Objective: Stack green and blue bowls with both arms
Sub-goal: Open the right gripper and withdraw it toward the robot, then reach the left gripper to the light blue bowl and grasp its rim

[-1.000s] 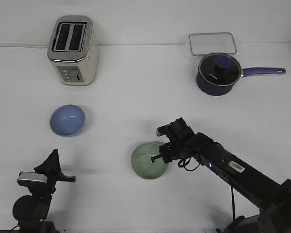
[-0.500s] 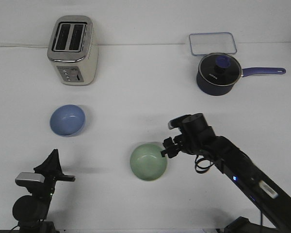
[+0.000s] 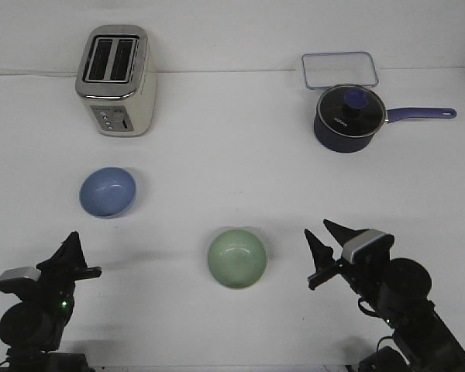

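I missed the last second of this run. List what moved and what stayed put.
The right end effector let go of the green bowl and pulled back toward the robot, jaws now open. The bowl shifted slightly left and sits free. The left end effector rose a little. The blue bowl, toaster and saucepan stayed put.

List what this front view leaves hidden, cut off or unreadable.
- Black right arm's base: cut off by the bottom edge below the right gripper.
- Black left arm's base: cut off likewise below the left gripper, whose opening is unclear edge-on.
- Navy saucepan contents: hidden by its lid.
- Its white lettering and the silver toaster control labels: too small.
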You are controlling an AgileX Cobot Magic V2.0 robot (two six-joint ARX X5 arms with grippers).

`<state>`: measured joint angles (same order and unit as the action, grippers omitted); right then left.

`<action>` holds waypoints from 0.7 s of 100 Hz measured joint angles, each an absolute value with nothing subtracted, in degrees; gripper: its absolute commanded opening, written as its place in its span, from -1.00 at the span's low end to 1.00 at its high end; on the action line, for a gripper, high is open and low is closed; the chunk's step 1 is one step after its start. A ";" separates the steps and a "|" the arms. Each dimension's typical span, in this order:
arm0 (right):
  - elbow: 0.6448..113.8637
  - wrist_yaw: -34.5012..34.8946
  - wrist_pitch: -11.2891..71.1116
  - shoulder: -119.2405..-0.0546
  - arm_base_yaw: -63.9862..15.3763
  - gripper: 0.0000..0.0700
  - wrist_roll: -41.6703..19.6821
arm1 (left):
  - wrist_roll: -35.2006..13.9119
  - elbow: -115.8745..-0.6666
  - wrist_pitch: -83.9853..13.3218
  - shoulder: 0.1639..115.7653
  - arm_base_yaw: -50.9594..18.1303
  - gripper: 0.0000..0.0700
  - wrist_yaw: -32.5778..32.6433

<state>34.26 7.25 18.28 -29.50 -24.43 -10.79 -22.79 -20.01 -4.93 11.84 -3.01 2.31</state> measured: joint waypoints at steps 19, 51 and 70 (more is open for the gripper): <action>28.56 1.61 20.93 -17.89 -24.43 -0.09 -11.99 | -18.72 -36.82 -15.44 31.90 -2.13 -0.96 2.96; 28.64 1.54 26.09 -15.84 -24.43 -0.09 -11.99 | -14.31 -63.57 -31.70 64.60 -0.47 0.55 2.94; 28.64 1.98 26.06 -15.84 -24.43 -0.09 -11.99 | -13.43 -70.54 -36.21 75.13 1.96 0.55 2.92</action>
